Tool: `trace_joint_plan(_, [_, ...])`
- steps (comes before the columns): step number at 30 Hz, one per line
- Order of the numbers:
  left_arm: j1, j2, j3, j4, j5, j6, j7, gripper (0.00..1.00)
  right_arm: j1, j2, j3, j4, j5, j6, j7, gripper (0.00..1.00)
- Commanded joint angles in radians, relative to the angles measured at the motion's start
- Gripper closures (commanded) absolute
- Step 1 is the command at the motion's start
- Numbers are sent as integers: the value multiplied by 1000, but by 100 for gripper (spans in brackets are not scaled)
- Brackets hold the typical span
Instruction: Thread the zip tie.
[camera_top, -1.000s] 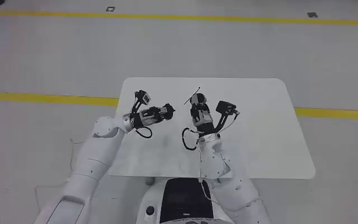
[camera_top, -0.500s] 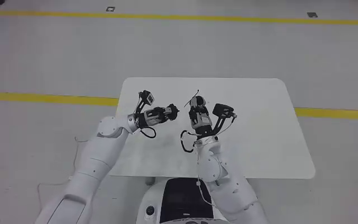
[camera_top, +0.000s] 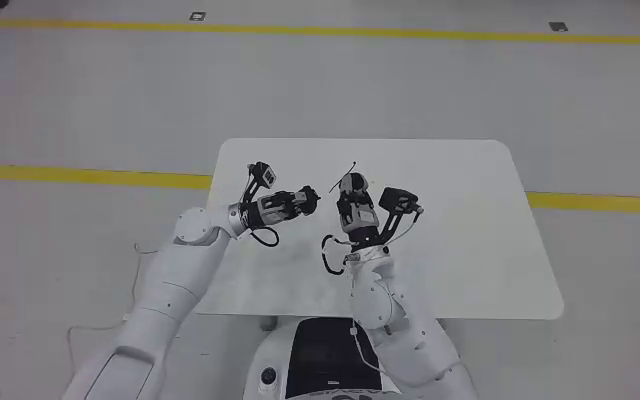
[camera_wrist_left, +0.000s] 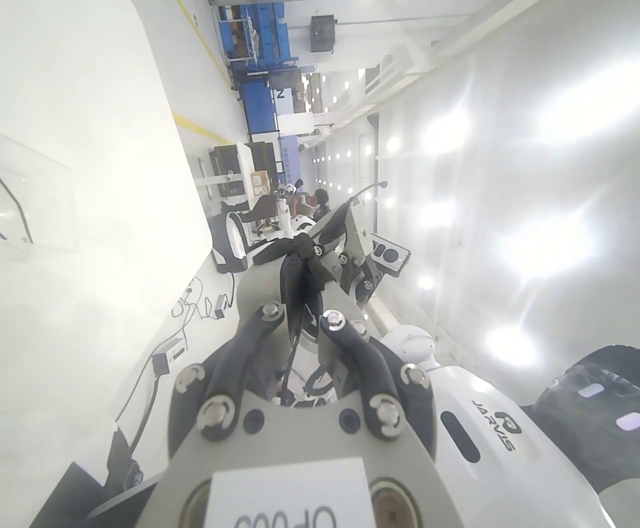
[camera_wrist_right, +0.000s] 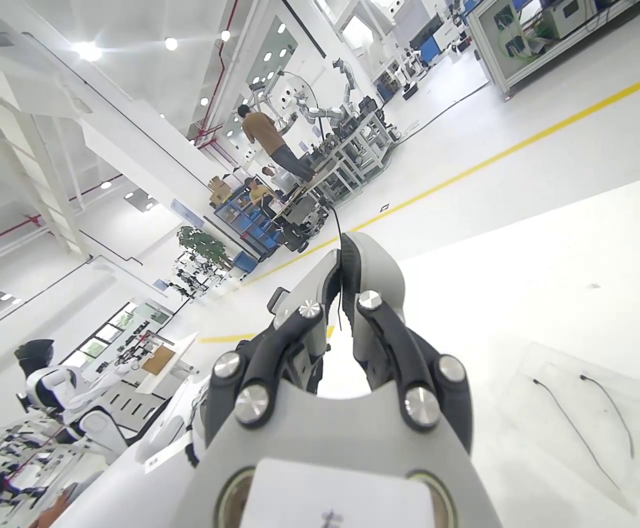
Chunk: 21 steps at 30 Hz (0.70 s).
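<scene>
My right gripper (camera_wrist_right: 342, 265) holds the zip tie (camera_wrist_right: 339, 227) pinched tight above the middle of the table (camera_top: 470, 230), and the strand sticks out beyond it. My left gripper (camera_wrist_left: 301, 260), just left of it, is closed too, with something small and dark at its tips that I cannot make out. Two spare ties (camera_wrist_right: 570, 425) lie flat on the table.

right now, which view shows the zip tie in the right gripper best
The right wrist view: the zip tie is a black strand pinched in the shut right gripper, sticking out past it. The top view gives a tiny black line; the left wrist view, a thin distant sliver.
</scene>
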Motion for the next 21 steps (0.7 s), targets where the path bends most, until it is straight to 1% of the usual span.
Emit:
trace_joint_plan(1, [0,0,0,0,0,0,0,100,-1,-2,-9,-1,-15,15,-9,100])
trace_joint_plan(6, [0,0,0,0,0,0,0,100,3,-6,-35,8,-42,38,-17,100])
trace_joint_plan(10, [0,0,0,0,0,0,0,100,10,-9,-49,20,-48,44,-15,100])
trace_joint_plan(21, [0,0,0,0,0,0,0,100,16,-14,-58,35,-55,57,-33,100])
